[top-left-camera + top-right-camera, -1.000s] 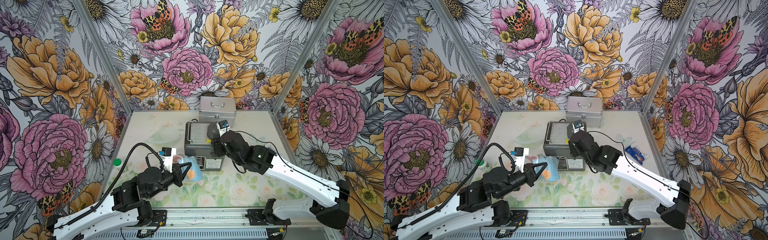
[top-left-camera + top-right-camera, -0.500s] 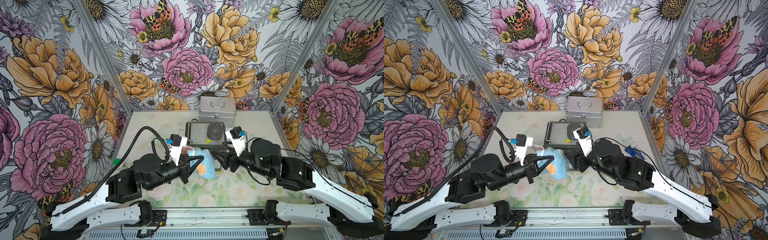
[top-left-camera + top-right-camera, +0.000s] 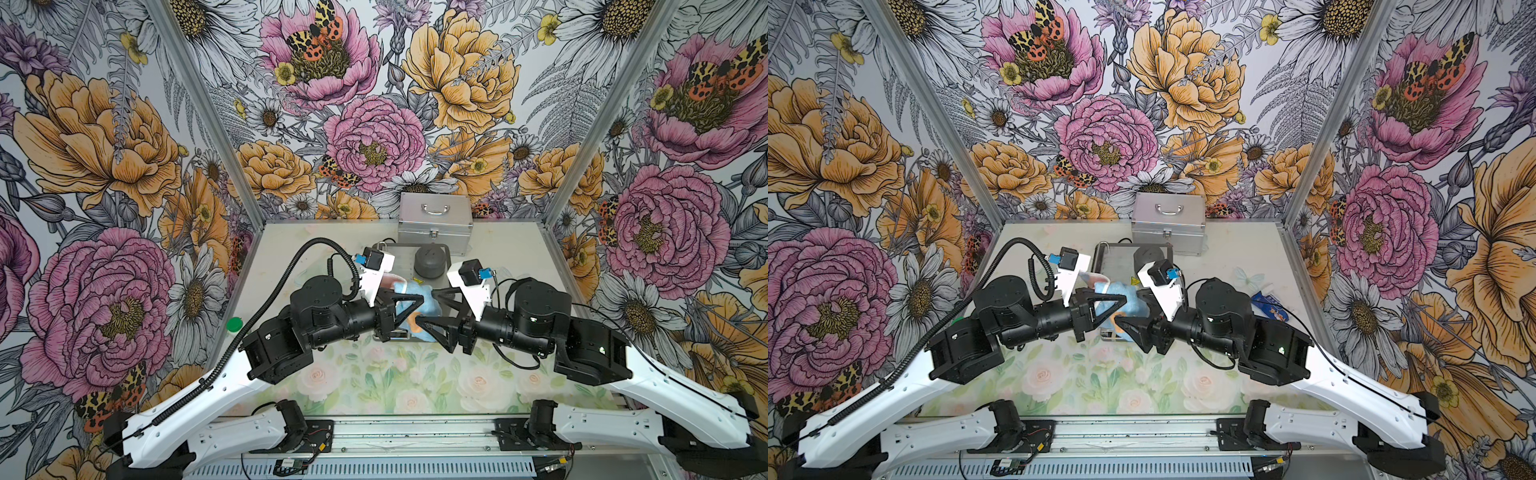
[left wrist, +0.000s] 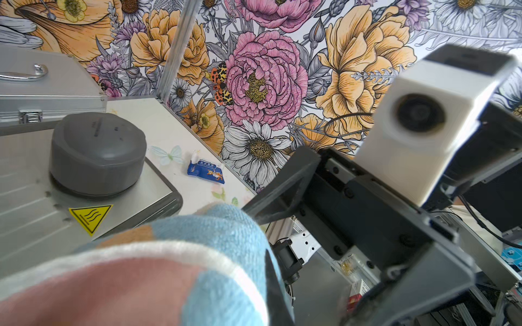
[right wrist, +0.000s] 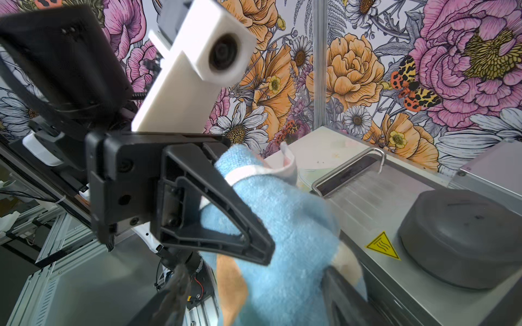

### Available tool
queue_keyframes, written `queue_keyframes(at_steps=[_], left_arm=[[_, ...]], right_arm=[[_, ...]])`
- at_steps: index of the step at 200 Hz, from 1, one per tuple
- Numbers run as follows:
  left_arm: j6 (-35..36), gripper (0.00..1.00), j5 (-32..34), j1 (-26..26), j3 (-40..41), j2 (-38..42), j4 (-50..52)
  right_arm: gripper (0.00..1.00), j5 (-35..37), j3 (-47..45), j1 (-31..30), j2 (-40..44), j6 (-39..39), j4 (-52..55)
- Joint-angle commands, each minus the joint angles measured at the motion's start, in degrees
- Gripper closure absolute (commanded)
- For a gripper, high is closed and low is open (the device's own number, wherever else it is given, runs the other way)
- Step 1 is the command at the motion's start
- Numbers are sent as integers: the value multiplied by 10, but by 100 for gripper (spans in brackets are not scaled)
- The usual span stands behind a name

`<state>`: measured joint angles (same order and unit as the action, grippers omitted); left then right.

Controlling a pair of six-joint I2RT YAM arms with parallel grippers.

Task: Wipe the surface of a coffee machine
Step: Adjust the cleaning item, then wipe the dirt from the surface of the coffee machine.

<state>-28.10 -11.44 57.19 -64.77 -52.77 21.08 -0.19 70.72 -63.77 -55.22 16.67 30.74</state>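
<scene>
Twin robot arms seen from above, with white shells on the long links and black housings at the joints. The left arm point(image 3: 195, 411), based at 7 o'clock, carries a black corrugated cable point(image 3: 268, 299). The right arm point(image 3: 648, 392), based at 5 o'clock, trails thin black wires point(image 3: 515, 368) and shows a small green light point(image 3: 601, 348). Each wrist wears a white camera block point(image 3: 376, 266) with a blue plug point(image 3: 360, 260). The fingers point(image 5: 209, 244) are black open triangles, dotted with screws.
</scene>
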Motion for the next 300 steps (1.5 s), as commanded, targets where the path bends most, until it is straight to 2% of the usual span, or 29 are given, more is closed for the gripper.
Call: queue_keyframes(at_steps=[1,42,64,76,93,109,114,126,141,144,150,166,187,226,247,270,300], left_arm=[[-3,100,-52,-4,-7,19,-29],[-7,100,-73,-5,10,47,-35],[-17,100,-75,-6,15,47,-37],[-25,100,-74,-6,25,44,-43],[-36,100,-76,-6,42,42,-55],[-39,100,-68,-5,53,44,-58],[-41,93,-62,-5,57,47,-57],[-44,67,-39,-7,69,57,-57],[-45,46,-15,-10,76,75,-52],[-45,38,-8,-11,76,79,-48],[-44,28,1,-14,73,88,-40],[-41,18,30,-25,66,109,-12],[-32,16,74,-38,56,134,34],[-44,14,229,-82,79,178,109],[-54,14,225,-137,109,167,108],[-62,16,160,-205,127,120,89],[-71,17,101,-249,160,87,25]], right_arm=[[24,16,-8,7,0,-15,-10],[25,-45,-9,20,-32,-22,-16],[35,-36,-6,21,-40,-24,-27],[47,-34,-8,21,-33,-20,-44],[76,-23,-14,21,-21,-10,-67],[95,-9,-26,22,-7,1,-85],[100,0,-29,22,-3,6,-87],[100,22,-37,22,5,12,-87],[100,70,-52,31,15,21,-78],[100,82,-53,36,17,23,-72],[100,110,-54,46,21,28,-55],[100,175,-60,81,35,36,-13],[100,214,-64,130,58,35,16],[100,139,-75,258,40,40,30],[100,72,-90,316,2,44,14],[100,7,-120,358,-25,53,-39],[100,-71,-159,373,-51,80,-101]])
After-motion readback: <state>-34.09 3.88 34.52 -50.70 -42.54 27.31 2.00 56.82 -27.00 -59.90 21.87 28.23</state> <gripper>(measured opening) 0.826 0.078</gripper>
